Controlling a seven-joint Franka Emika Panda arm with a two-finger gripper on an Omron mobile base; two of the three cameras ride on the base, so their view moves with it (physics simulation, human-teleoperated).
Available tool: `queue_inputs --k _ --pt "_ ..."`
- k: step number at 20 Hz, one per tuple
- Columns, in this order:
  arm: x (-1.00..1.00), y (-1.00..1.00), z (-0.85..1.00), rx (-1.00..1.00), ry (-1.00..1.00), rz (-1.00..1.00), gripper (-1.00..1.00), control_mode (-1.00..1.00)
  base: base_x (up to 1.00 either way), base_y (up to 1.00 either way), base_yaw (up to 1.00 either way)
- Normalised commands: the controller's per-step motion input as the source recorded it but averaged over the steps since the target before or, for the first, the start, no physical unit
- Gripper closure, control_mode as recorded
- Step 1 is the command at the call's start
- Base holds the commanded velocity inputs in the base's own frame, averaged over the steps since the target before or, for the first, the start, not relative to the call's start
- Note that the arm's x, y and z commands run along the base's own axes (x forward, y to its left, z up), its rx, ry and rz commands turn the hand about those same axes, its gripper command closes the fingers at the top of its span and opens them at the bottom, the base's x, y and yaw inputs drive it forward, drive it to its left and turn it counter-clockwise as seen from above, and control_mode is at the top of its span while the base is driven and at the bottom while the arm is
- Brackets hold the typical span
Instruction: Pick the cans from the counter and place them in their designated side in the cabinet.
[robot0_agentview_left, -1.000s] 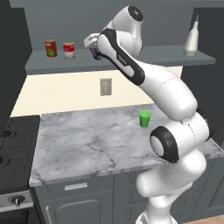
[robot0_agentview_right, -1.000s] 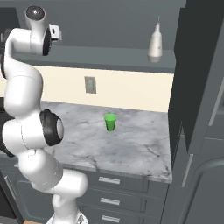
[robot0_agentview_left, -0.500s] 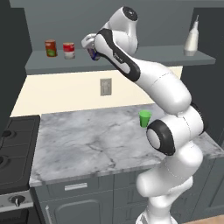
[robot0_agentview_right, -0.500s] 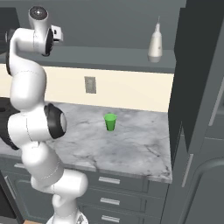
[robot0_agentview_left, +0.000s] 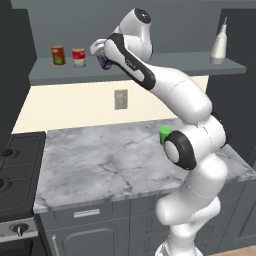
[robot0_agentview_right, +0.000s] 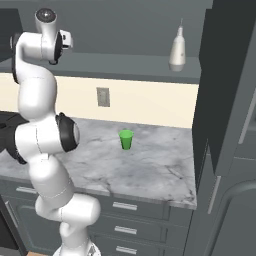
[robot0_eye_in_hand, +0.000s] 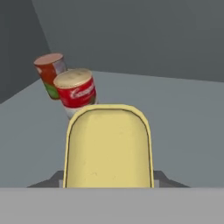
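Observation:
My gripper (robot0_agentview_left: 103, 58) is shut on the dark blue can (robot0_agentview_left: 104, 63), held over the left part of the cabinet shelf (robot0_agentview_left: 160, 65). In the hand view its yellow top (robot0_eye_in_hand: 109, 148) fills the foreground and hides the fingertips. Just left of it the red-and-white can (robot0_agentview_left: 78, 57) (robot0_eye_in_hand: 78, 89) with a tan lid stands upright on the shelf (robot0_eye_in_hand: 183, 113). The held can is close beside it; contact between them cannot be told. The marble counter (robot0_agentview_left: 100, 160) (robot0_agentview_right: 150, 165) lies below.
A red can with green label (robot0_agentview_left: 58, 55) (robot0_eye_in_hand: 50, 72) stands at the shelf's far left. A white bottle (robot0_agentview_left: 218, 45) (robot0_agentview_right: 176, 50) is at the shelf's right end. A green cup (robot0_agentview_left: 165, 134) (robot0_agentview_right: 126, 139) sits on the counter. The black stove (robot0_agentview_left: 15, 170) adjoins on the left.
The arm's upper joints have swung slightly left. The held blue can has moved left, closer to the red-and-white can, still gripped.

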Motion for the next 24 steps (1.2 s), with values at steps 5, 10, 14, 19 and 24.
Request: queue_inputs --k 5,10,14,19,24 --pt "0.21 0.12 -0.03 0.00 0.04 -0.01 1.00 -1.00 0.00 0.00 0.00" --pt "0.22 0.09 -0.01 0.00 0.03 -0.01 1.00 -1.00 0.00 0.00 0.00" --pt "0.22 0.08 -0.02 0.00 0.03 -0.01 -1.00 -1.00 0.00 0.00 0.00" --pt "0.21 0.06 -0.01 0.00 0.03 -0.01 -1.00 -1.00 0.00 0.00 0.00" --pt "0.18 0.01 0.00 0.00 0.02 -0.01 -1.00 -1.00 0.00 0.00 0.00"
